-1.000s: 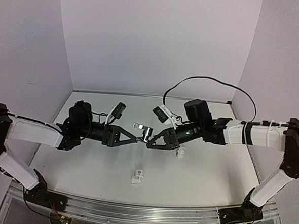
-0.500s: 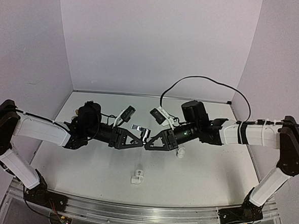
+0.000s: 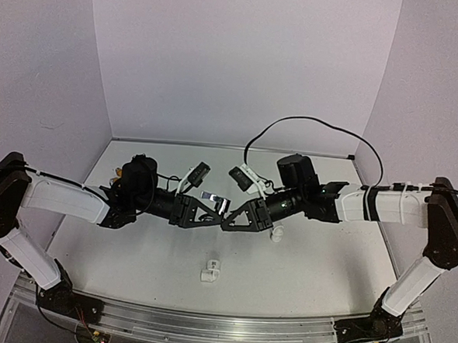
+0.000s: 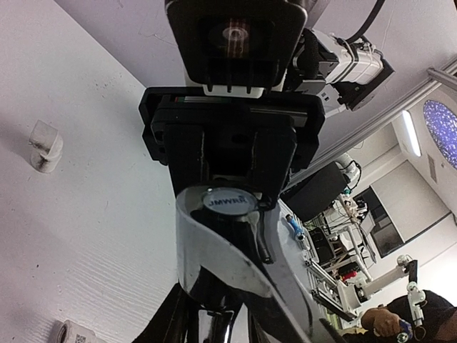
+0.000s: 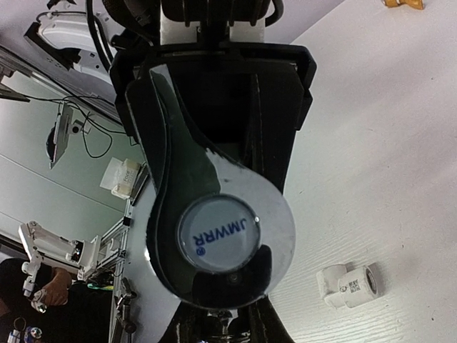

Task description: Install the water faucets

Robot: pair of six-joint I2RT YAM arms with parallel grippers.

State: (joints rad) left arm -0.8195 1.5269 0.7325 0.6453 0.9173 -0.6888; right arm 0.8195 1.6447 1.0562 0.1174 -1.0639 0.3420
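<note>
Mid-air, centre | left gripper [image 3: 209, 210] closing and right gripper [image 3: 227, 216] clamped on silver faucet [image 3: 215, 197] | white fitting [image 3: 210, 271] lying nearer

Soft even light, glare on silver faucet [image 5: 221, 236]

A robotics lab: a white tabletop [image 3: 131, 251] boxed in by plain pale screens [image 3: 243, 63], edged by an aluminium rail [image 3: 219, 326]. Beyond it are another white robot arm [image 4: 396, 271], loose cables [image 5: 84, 139] and a person [image 4: 403, 321].
</note>
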